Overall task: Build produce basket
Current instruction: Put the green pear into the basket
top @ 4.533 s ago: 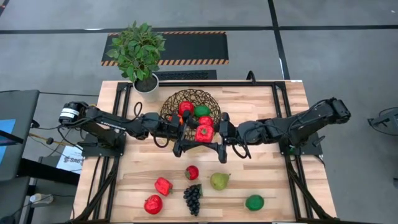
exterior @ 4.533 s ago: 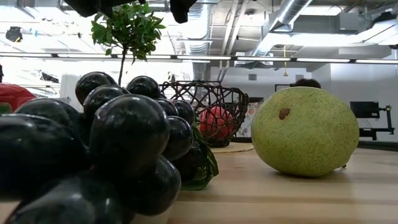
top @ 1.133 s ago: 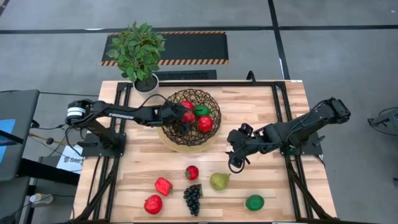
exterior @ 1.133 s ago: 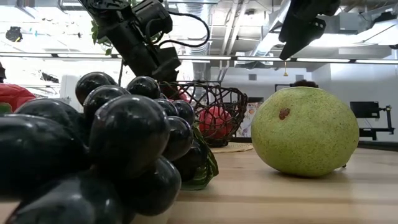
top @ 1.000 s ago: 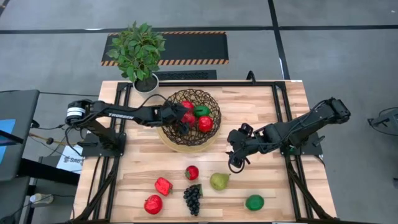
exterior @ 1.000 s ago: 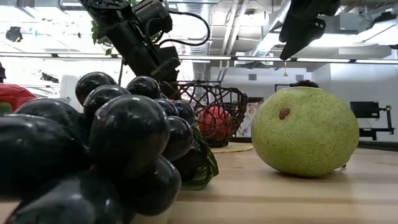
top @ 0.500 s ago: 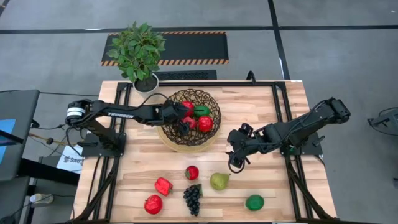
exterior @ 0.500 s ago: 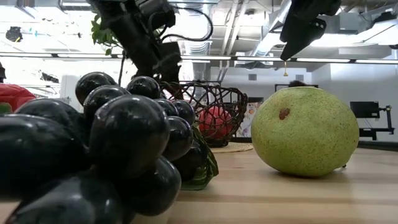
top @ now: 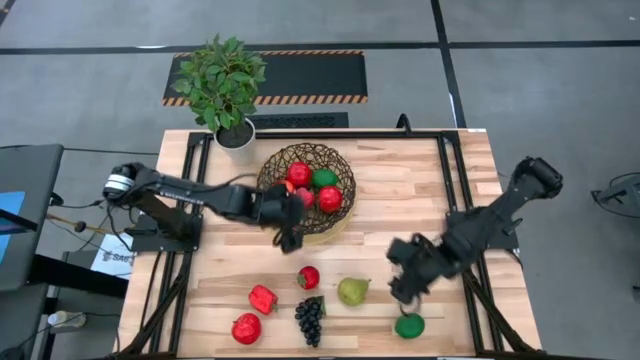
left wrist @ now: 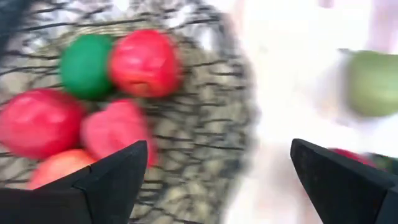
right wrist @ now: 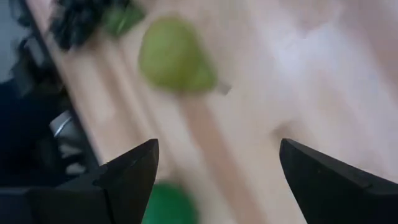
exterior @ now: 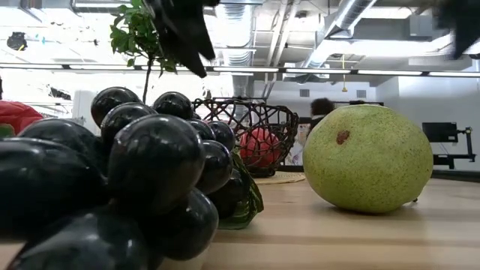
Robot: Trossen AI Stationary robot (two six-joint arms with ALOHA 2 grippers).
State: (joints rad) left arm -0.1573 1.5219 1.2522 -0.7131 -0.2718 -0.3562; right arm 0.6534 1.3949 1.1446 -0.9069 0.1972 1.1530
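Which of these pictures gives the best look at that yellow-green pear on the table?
The low view: the pear fills much of the picture, sharp enough to show its speckled skin and brown spot. The high view shows the pear small but places it beside the grape bunch. The right wrist view shows it blurred; the left wrist view catches only a blurred green shape.

the high view is evenly lit and sharp, with soft short shadows under the potted plant [top: 226,82]. the low view is backlit by ceiling strip lights [exterior: 315,72], with white glints on the grape bunch [exterior: 112,187] and the pear [exterior: 369,159] sharp. both wrist views are smeared with blur; the basket [left wrist: 205,155] dissolves into streaks.
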